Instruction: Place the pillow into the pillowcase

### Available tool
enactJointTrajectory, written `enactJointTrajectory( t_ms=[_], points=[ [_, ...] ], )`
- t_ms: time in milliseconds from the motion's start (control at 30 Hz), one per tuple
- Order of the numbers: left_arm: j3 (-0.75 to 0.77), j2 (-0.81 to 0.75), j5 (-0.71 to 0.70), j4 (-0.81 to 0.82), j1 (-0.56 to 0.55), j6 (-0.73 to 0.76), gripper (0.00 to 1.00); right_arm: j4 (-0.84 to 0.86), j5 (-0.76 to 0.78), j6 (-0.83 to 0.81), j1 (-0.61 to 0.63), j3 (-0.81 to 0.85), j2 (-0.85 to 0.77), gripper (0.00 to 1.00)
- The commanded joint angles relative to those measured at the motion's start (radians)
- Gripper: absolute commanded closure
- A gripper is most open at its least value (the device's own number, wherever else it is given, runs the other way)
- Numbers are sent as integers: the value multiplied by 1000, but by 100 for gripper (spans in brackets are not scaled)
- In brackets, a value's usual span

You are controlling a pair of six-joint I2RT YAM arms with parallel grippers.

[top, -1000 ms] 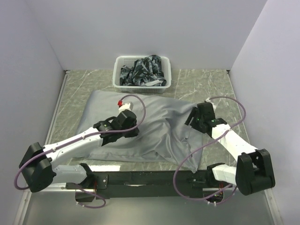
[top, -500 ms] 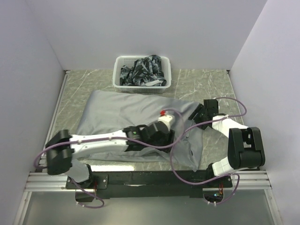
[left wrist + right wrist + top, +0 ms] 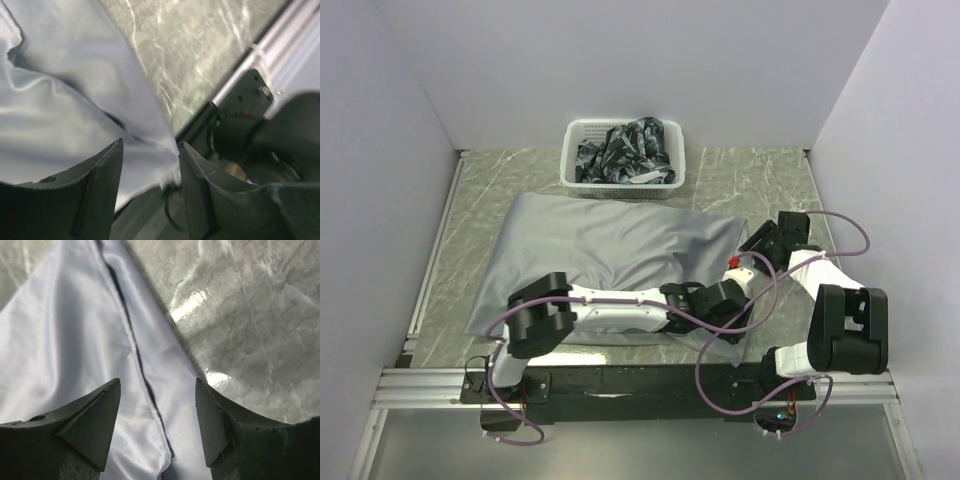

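The pillowcase (image 3: 610,245) is seen spread across the middle of the surface (image 3: 760,175), its grey cloth puffed and creased, its far edge close by the white basket (image 3: 582,127). A dark patterned cloth (image 3: 630,148) is heaped in that basket. The pillow is not to be made out: only grey fabric is shown, so whether it lies inside cannot be told.

The left arm (image 3: 620,308) is laid low along the near edge of the pillowcase, reaching right to its near right corner. There the left tool (image 3: 150,150) is found with its two fingers parted by a moderate gap. The corner of the grey cloth is seen beneath and between them, yet nothing is pinched. The dark rail (image 3: 620,380) at the near edge lies just beside that corner.

The right arm (image 3: 815,270) is folded in from the right, and the right tool (image 3: 157,385) is held over the right-hand edge of the pillowcase. Its fingers are spread wide and nothing is gripped. Below them a seamed edge of the fabric is seen, a dark slit running along it, and the marbled surface is shown beside it.
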Motion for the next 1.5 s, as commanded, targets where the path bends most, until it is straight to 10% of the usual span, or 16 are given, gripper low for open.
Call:
enactJointTrajectory(
  t_ms=[0, 400, 733, 1467],
  points=[
    [105, 119, -64, -56, -18, -51, 49, -41, -17, -19, -11, 63, -37, 32],
    [139, 214, -196, -153, -38, -106, 53, -28, -82, -23, -9, 106, -7, 32],
    [105, 187, -138, -116, -47, -93, 99, -21, -74, -43, -9, 154, 77, 32],
    [-68, 16, -72, 19, -58, -99, 99, 11, -20, 6, 8, 307, 309, 48]
  ],
)
